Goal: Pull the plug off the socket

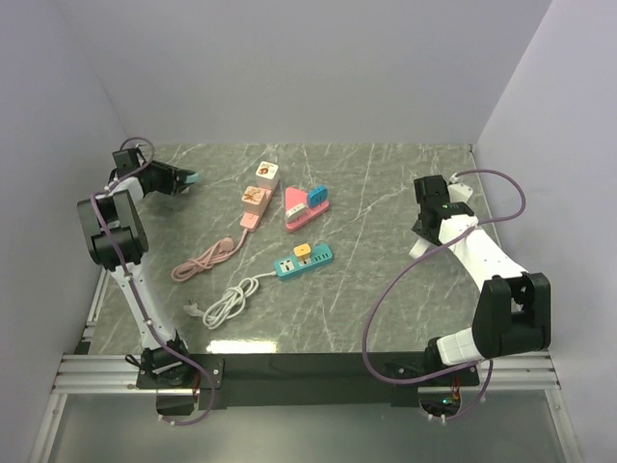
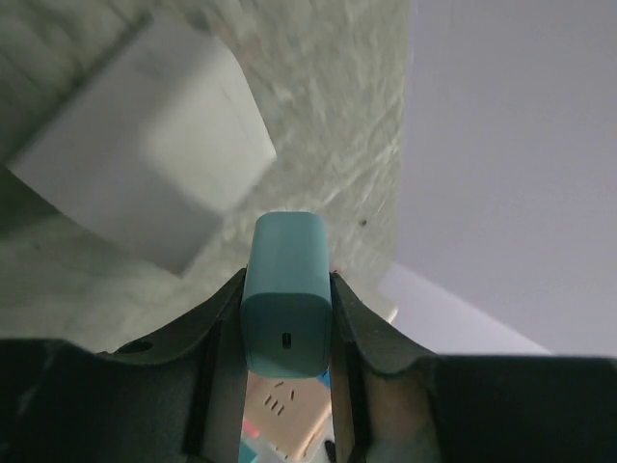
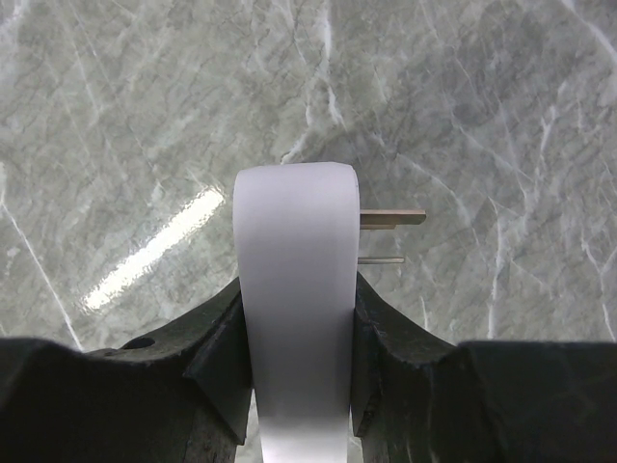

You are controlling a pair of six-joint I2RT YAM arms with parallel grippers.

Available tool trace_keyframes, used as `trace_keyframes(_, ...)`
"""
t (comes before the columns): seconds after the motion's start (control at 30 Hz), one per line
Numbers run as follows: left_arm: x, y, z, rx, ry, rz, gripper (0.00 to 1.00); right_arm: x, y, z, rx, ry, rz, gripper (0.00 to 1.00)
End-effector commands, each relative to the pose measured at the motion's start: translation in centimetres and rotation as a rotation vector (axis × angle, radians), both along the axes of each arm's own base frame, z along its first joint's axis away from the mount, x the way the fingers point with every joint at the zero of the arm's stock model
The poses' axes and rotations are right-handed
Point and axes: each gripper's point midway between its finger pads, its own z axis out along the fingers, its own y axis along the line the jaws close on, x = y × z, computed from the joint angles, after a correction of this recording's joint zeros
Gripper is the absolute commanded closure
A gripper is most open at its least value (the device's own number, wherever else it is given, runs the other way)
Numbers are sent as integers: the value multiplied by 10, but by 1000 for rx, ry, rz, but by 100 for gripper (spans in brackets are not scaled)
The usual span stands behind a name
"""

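While the left gripper (image 2: 286,287) was pinched onto a teal plug (image 2: 285,299) and the right gripper (image 3: 296,289) onto a white plug (image 3: 294,309), each body sat squarely between its fingers, the white one's two metal prongs (image 3: 390,217) bare and pointing off to the fingers' right. Both were judged light, rigid, smooth-shelled plastic, apt to slip; best held across the flat sides of the body, never by the prongs.

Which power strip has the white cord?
The teal strip, nearest the arms, with the white cord. The pink strip has a pink cord; the red strip shows none.
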Motion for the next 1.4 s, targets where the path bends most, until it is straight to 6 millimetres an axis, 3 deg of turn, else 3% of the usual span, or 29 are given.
trace_keyframes(0.0,26,22,14,-1,-63,61,92,16,-9,24,-6,-98,-60,100)
trace_keyframes(0.17,33,43,0,-6,-52,134,80,17,-19,26,-20,-89,-102,100)
trace_keyframes(0.33,31,51,-12,5,-9,178,46,21,-21,20,-15,-67,-117,100)
trace_keyframes(0.37,31,51,-11,0,-14,185,42,21,-22,19,-15,-63,-119,100)
trace_keyframes(0.5,29,52,-4,6,-26,194,10,23,-24,16,-13,-55,-131,100)
trace_keyframes(0.53,28,52,-3,10,-25,195,8,23,-25,15,-12,-50,-132,100)
trace_keyframes(0.7,16,45,19,7,-39,185,3,26,-31,15,-24,-44,-161,100)
trace_keyframes(0.73,8,42,15,1,-16,180,3,28,-32,17,-26,-44,-164,100)
trace_keyframes(0.77,4,39,30,12,-39,174,2,29,-36,13,-43,-24,-176,100)
trace_keyframes(0.83,-9,32,32,17,-34,155,2,32,-41,15,-58,0,-194,100)
trace_keyframes(0.87,-14,27,53,28,-75,141,2,33,-48,7,-92,34,-217,100)
trace_keyframes(0.93,-26,14,63,31,-95,103,1,32,-57,9,-132,66,-262,100)
trace_keyframes(1.0,-35,-2,89,40,-150,50,1,26,-67,2,-204,128,-298,100)
trace_keyframes(1.17,-69,-42,109,127,-181,-106,1,31,-91,3,-311,174,-406,100)
trace_keyframes(1.2,-78,-49,106,136,-175,-126,1,28,-95,5,-332,191,-421,100)
trace_keyframes(1.23,-85,-52,106,166,-185,-142,1,34,-96,9,-328,168,-435,100)
trace_keyframes(1.27,-93,-60,120,189,-222,-157,0,38,-95,8,-323,163,-427,100)
trace_keyframes(1.33,-109,-69,116,196,-220,-182,1,47,-98,16,-328,119,-447,100)
trace_keyframes(1.37,-117,-75,126,199,-252,-196,1,50,-99,17,-333,114,-449,100)
